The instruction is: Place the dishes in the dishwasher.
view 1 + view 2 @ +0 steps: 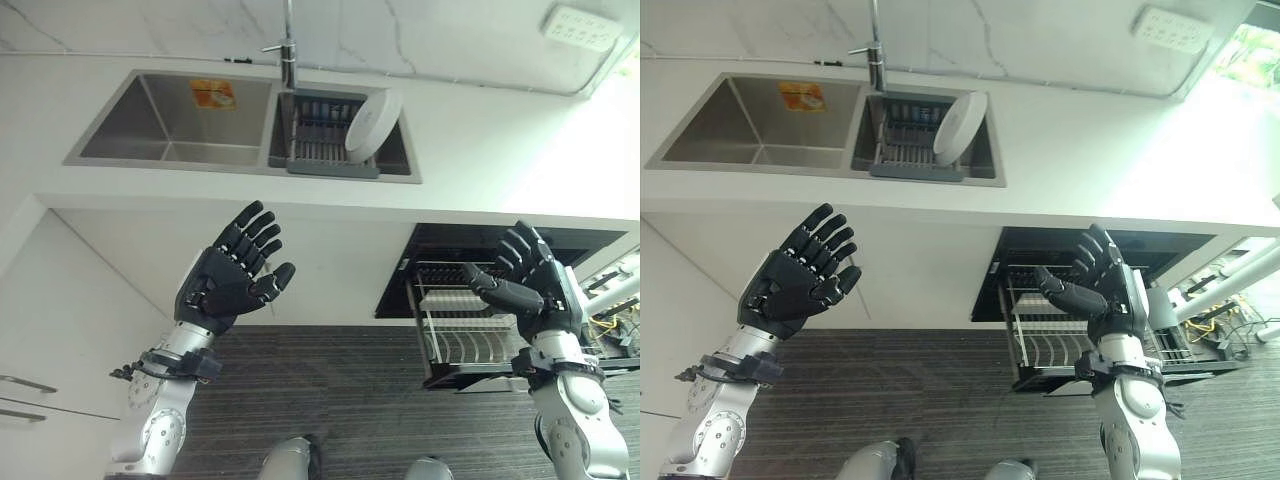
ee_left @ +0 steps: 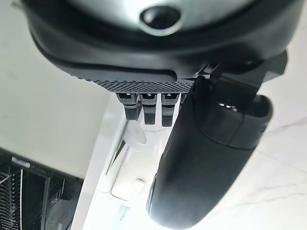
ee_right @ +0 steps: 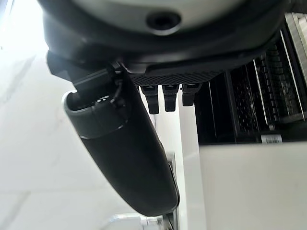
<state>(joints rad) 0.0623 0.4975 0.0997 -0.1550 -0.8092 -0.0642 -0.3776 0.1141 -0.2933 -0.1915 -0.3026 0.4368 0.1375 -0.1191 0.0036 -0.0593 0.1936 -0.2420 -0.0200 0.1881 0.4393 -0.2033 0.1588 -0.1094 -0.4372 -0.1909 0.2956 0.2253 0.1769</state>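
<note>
Looks like something's loaded already. Both the left hand (image 1: 228, 285) and right hand (image 1: 535, 285) hang empty with fingers spread. The plate (image 1: 372, 125) leans in the sink (image 1: 170, 125) up past both hands, and the dishwasher rack (image 1: 462, 335) just behind the right hand holds a light grey cup-like item.

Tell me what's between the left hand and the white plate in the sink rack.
In the left eye view, the left hand hangs open below the counter. Between it and the white plate lie only the bare white counter edge and the sink rim.

White counter (image 1: 500, 150) under marbled wall (image 1: 430, 35), dark, perhaps ribbed, floor (image 1: 340, 400)
</note>
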